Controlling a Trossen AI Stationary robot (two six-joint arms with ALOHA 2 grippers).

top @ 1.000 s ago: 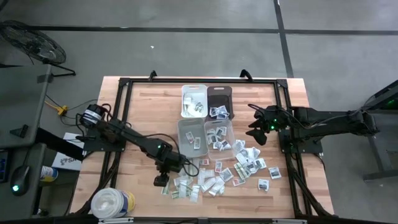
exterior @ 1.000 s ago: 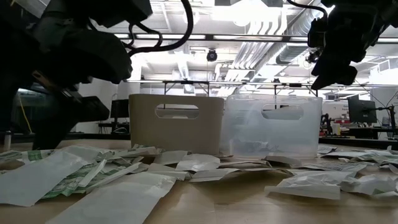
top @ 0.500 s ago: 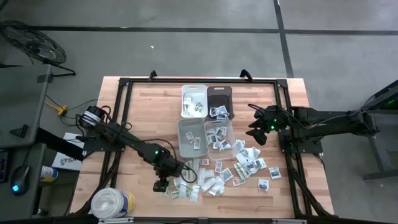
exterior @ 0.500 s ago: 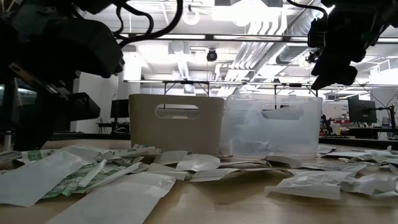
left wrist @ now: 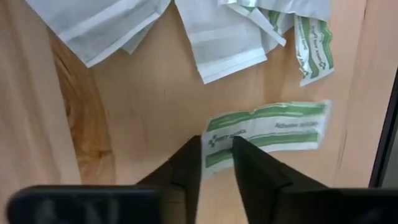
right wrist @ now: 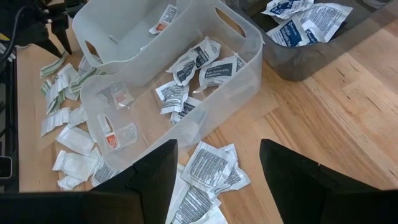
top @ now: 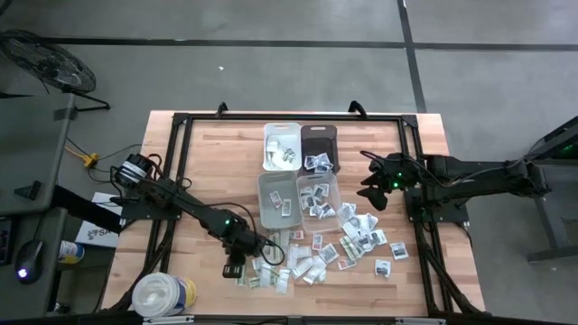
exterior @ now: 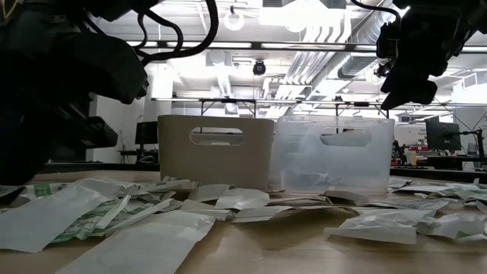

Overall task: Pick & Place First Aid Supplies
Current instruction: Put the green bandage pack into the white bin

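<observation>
Many small flat paper packets, the first aid supplies (top: 312, 257), lie spread on the wooden table near the front edge; more lie in the bins. My left gripper (top: 233, 269) points down at the pile's left end. In the left wrist view its fingers (left wrist: 217, 149) stand close together on a white packet with green stripes (left wrist: 273, 127). My right gripper (top: 375, 194) hangs open above the table to the right of the bins, holding nothing; it also shows in its own wrist view (right wrist: 217, 149). My left gripper has one short end of the green-striped packet (left wrist: 217, 138) between its two fingertips. The fingers come from above, pointing down. The packet lies flat on the table, its other end stretching away from the fingers.
Two clear bins (top: 278, 200) (top: 318, 194) stand mid-table with a white bin (top: 282, 144) and a dark bin (top: 319, 146) behind them. A white round tub (top: 163, 294) sits at the near left corner. A black frame (top: 181, 122) edges the table.
My left gripper has moved a little toward the table's near edge at the left end of the packet pile. My right gripper has kept still.
</observation>
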